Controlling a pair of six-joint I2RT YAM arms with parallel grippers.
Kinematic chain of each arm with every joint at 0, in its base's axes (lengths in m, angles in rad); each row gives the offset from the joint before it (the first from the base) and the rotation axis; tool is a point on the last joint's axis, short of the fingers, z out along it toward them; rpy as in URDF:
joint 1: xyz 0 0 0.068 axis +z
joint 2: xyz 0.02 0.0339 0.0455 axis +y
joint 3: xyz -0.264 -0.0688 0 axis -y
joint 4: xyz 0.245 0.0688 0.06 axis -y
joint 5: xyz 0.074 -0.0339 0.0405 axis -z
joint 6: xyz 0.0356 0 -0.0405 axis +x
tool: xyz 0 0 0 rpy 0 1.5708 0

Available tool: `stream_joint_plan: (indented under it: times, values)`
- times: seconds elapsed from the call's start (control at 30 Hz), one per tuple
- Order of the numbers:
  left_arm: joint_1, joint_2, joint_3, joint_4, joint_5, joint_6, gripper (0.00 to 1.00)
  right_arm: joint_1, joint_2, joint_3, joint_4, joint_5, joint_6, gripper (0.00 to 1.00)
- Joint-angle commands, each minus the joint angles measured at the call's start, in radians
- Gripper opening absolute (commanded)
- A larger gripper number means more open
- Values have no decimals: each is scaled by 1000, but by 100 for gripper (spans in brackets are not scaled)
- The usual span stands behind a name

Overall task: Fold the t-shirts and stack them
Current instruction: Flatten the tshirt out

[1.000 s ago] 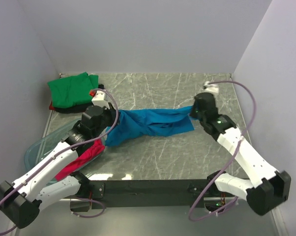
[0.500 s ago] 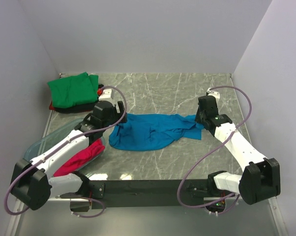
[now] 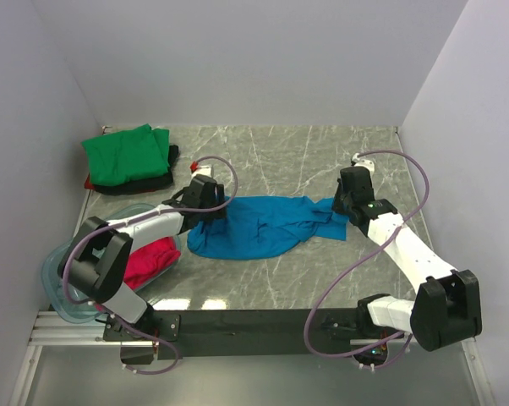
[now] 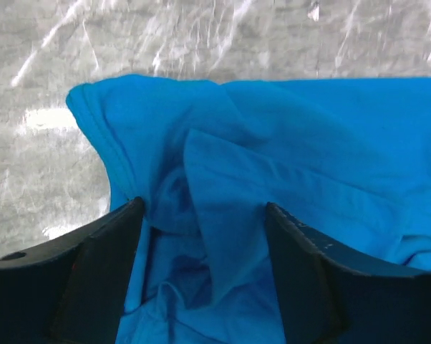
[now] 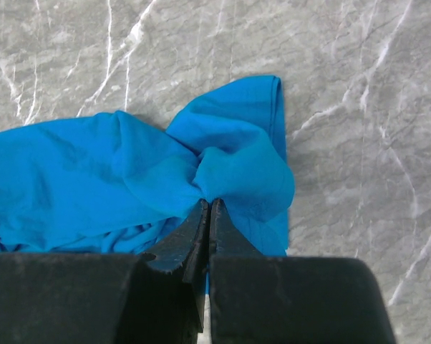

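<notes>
— The right gripper (image 5: 208, 206): what is it doing?
— Its fingers are pressed together on a bunch of cloth at the right end of the blue t-shirt (image 3: 263, 227), probably to anchor that end.
— And the left gripper (image 4: 205, 208)?
— Spread wide just over the crumpled left end, gripping nothing. I'd guess it wants a cleaner edge.
— Where does the shirt lie?
— Rumpled on the table (image 3: 305, 161), between the arms. The green t-shirt (image 3: 123, 154) lies on the black one (image 3: 145, 184) at far left, and the magenta-red one (image 3: 149, 260) is in the clear bin (image 3: 56, 275).
</notes>
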State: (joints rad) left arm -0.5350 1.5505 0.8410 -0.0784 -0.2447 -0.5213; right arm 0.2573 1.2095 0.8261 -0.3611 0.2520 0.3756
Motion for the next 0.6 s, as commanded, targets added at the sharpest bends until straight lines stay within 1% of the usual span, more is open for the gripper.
stream_joint_plan:
  times: [0.0, 0.03, 0.1, 0.17, 0.23, 0.37, 0.57]
  values:
    - [3, 13, 73, 62, -25, -17, 71, -6, -18, -7, 42, -10, -14, 0]
    - [3, 29, 79, 62, -16, -19, 64, -4, -18, -7, 45, -10, -14, 0]
    - [4, 34, 81, 71, -13, -25, 59, -4, -10, -8, 48, -14, -15, 0]
    - [3, 33, 73, 71, -13, -28, 58, -6, -1, -7, 50, -17, -15, 0]
    - [3, 31, 69, 109, -7, -28, 56, -6, 12, -7, 53, -23, -15, 0]
    - [3, 59, 90, 83, -4, -26, 54, -6, 16, -4, 51, -26, -15, 0]
    - [3, 54, 63, 117, 15, -39, 50, -6, 1, -10, 48, -25, -18, 0]
